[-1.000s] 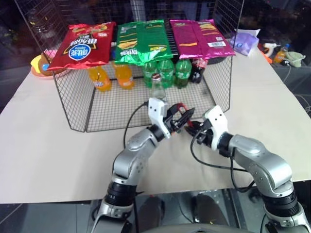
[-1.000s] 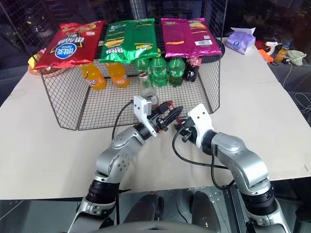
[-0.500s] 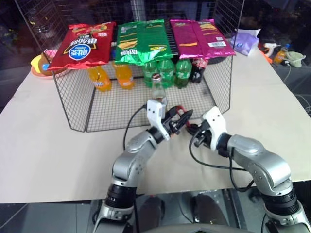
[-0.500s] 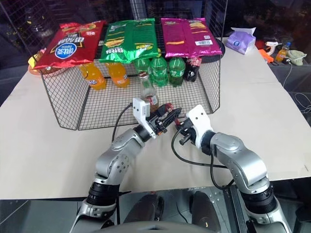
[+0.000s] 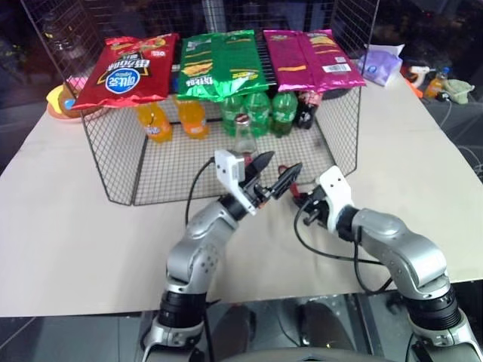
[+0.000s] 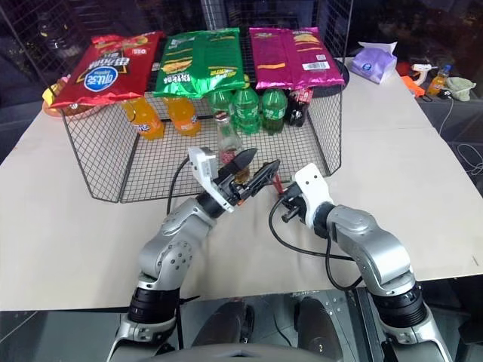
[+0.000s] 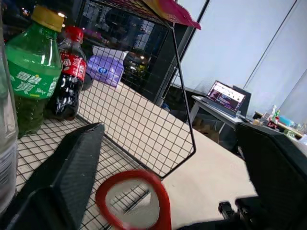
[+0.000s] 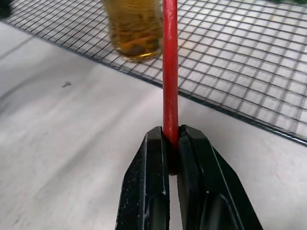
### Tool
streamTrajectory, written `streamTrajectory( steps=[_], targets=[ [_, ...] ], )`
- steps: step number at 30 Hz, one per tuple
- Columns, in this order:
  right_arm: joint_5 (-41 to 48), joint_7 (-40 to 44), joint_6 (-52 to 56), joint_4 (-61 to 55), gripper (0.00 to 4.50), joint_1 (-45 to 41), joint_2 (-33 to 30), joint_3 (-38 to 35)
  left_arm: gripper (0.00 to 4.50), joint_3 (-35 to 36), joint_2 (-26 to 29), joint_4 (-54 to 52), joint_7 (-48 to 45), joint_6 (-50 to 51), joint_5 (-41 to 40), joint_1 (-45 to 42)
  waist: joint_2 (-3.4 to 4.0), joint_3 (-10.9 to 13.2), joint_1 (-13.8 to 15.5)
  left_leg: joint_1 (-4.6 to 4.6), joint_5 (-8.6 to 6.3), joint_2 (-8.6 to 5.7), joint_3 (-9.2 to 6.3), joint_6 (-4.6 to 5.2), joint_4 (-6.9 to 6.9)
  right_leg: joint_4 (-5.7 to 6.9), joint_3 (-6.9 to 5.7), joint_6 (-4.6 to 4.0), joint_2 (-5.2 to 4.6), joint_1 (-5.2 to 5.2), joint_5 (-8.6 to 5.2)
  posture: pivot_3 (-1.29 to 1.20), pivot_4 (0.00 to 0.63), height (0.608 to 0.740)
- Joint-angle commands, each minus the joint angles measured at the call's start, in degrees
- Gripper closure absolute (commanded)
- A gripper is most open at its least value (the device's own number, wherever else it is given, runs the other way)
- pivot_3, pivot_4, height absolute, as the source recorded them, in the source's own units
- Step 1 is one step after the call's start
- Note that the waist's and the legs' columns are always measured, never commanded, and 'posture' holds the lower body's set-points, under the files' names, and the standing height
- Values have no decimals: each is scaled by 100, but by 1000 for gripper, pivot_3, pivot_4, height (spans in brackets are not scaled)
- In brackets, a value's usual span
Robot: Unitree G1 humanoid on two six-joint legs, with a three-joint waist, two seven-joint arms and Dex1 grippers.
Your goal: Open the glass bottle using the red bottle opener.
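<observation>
the small clear glass bottle of amber drink (image 5: 243, 135) stands upright on the wire mesh rack's floor (image 5: 181, 162). just in front of it, the right tool (image 8: 171, 143) clenches the flat red bottle opener (image 8: 170, 72); the left tool (image 5: 273, 173) is spread, released.

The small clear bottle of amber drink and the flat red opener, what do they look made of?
The small clear bottle of amber drink looks like glossy glass: see-through walls, with what seems a metal cap. The flat red opener is smooth and thin-edged between the right gripper fingers; painted metal or hard plastic, I can't tell.
</observation>
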Motion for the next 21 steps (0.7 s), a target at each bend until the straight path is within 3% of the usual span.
streamTrajectory(
  steps=[1, 10, 18, 21],
  targets=[
    [-35, -119, -235, 19, 4500, 33, -59, -564, 65, 140, 331, -790, -54, 142, -200, 349, 0, 0, 0, -5, 0, 0, 0, 0, 0, 1, 0, 0, 0, -5, 0, 0, 150, 740],
    [-115, 7, -564, 396, 4500, 51, -388, -1012, 65, 636, 1099, -1393, 413, 174, 189, 973, 3, 1, 13, -8, 0, 2, 1, 0, -1, 1, -1, 0, 2, -8, 0, 0, 150, 740],
    [-205, 50, -752, 527, 4500, 12, -330, -854, 65, 291, 1062, -347, 923, -1031, 1869, 335, 2, 1, 16, -8, 0, 1, 4, 0, -1, 1, 0, 0, 2, -8, 0, 0, 150, 740],
    [-263, 43, -785, 532, 4500, -22, -345, -774, 65, 274, 797, 296, 1105, -1324, 2050, 24, 2, 1, 16, -9, 0, 0, 6, 0, -1, 0, 2, 0, 1, -9, 0, 0, 150, 740]
  ],
)
